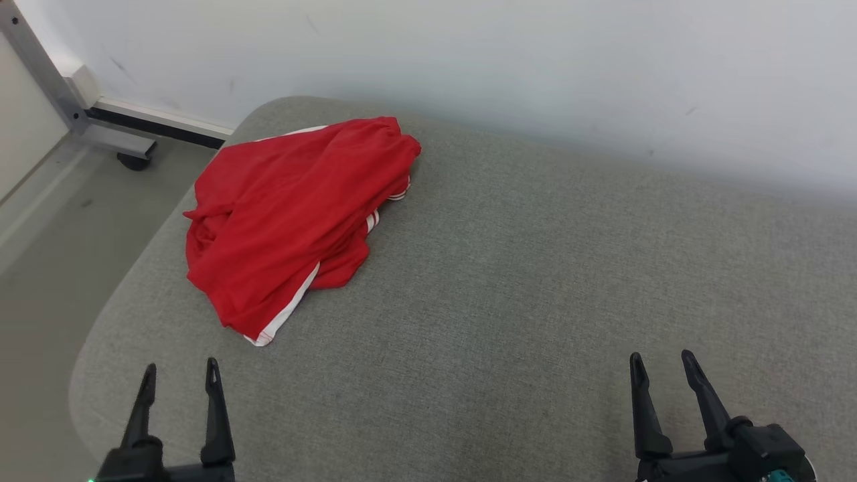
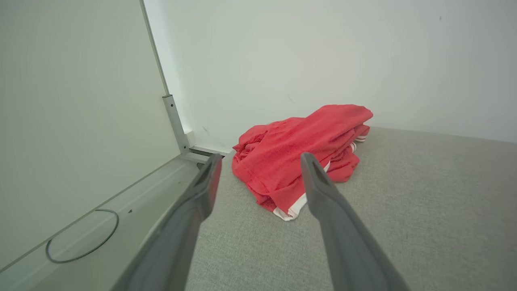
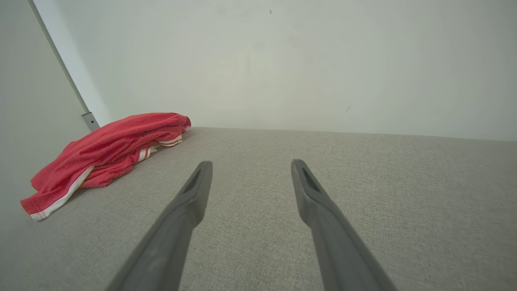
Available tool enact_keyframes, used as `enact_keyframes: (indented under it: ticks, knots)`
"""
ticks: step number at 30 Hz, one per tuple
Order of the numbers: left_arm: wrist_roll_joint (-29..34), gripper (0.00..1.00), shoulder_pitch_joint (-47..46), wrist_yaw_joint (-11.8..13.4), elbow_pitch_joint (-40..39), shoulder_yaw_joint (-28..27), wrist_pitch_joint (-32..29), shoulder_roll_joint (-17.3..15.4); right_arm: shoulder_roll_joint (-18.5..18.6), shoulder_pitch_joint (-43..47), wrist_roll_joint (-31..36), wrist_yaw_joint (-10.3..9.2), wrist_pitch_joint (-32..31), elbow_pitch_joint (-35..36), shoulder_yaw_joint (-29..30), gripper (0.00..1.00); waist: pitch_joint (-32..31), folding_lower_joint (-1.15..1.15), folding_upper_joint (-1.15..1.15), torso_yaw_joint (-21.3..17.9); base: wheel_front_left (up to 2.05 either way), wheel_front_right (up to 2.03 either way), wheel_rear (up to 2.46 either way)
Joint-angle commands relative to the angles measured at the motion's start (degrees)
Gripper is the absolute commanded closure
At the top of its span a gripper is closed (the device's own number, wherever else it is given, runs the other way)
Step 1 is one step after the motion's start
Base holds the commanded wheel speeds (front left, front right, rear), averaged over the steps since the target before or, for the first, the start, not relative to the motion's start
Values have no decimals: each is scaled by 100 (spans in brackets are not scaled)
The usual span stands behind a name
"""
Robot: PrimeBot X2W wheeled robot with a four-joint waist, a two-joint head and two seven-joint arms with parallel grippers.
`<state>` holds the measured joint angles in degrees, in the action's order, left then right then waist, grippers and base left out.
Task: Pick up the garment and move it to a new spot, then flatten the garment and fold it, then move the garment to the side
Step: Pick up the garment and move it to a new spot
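Grey fabric cushion (image 1: 535, 301), left gripper (image 1: 181, 365) at lower left, right gripper (image 1: 661, 355) at lower right, both with fingers spread and empty, crumpled red garment (image 1: 294, 214) with white stripes at upper left, apart from both, pale wall (image 1: 535, 53) behind.

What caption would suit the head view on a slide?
Open left gripper and right gripper poised before a crumpled red garment on a grey upholstered surface.

Soft, even, bright light; faint shadows; sharp focus, mild wide-angle stretch at wrist-view edges.
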<state>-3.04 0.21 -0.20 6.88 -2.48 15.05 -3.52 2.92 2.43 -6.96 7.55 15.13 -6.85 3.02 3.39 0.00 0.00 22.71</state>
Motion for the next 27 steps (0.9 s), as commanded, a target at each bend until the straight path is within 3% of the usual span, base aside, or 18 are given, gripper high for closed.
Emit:
enact_keyframes:
  ticks: [1,14,27]
  knots:
    - [-72,0,-193,-54,4,-76,20,-8,-7,-63,38,-12,4,34,21,0,116,0,0,-141,0,0,0]
    - [-312,0,-2178,-480,392,-384,20,-490,95,-576,211,-12,4,245,189,0,1114,0,0,-1079,0,0,0]
    - [-538,0,-3969,-564,1420,-706,18,-1074,244,-1069,59,-12,4,501,277,0,1921,0,0,-1897,0,0,0]
